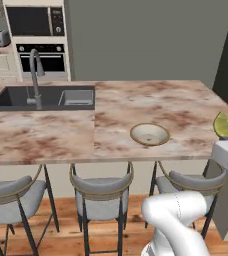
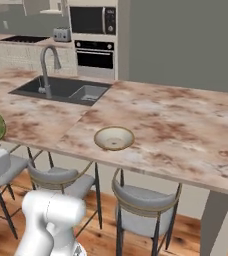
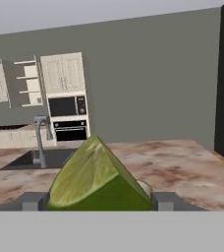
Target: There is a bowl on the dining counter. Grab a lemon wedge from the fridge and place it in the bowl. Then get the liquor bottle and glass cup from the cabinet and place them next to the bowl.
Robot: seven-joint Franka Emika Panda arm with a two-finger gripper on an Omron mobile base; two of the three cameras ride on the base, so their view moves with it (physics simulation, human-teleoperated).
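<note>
While the two-finger gripper [image 3: 98, 201] stands wide, clamped on the olive-yellow triangular lemon wedge [image 3: 97, 179], we see wedge held up off the beige marbled stone dining counter [image 1: 151, 105], near its round cream bowl [image 1: 149, 134].

The dining counter [image 1: 136, 107] is a long top of beige stone with brown marbling — a dark sink [image 1: 43, 96] is set into its left part, with a tall grey tap [image 1: 35, 77] rising at the basin's edge. A pale bowl [image 1: 149, 134] sits directly on the stone near the front edge, well apart from the sink — it looks empty, as far as the base views show.
</note>
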